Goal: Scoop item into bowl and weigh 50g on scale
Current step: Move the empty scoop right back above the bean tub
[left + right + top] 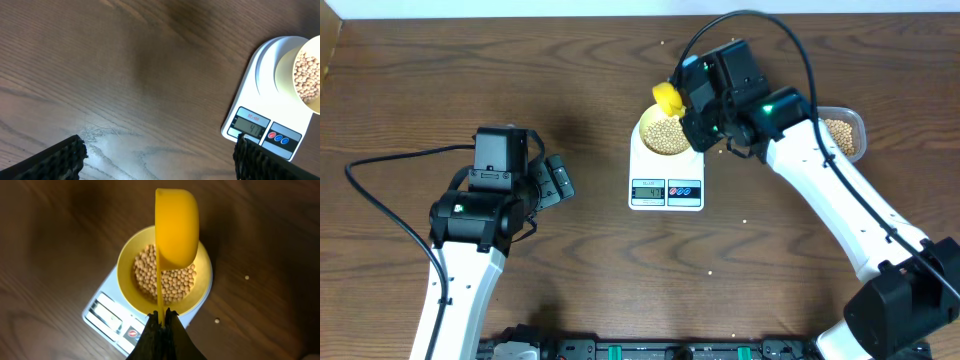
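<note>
Left of the scale, left gripper (563, 180) hovers over bare table (570, 60), fingers spread wide, nothing between them. Centre: scale (665, 175) carries the bowl (124, 270), beans (170, 282) covering its bottom. Display (252, 125) is on, reading 47. Right gripper (160, 322) is clamped on the handle of the yellow scoop (176, 227), held over the bowl's rim on the side away from the display. Far right: clear container (860, 125) holding more beans. Few stray beans (744, 222) on the table.

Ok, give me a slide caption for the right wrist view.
Right gripper holds the yellow scoop over the bowl of beans on the scale.
</note>
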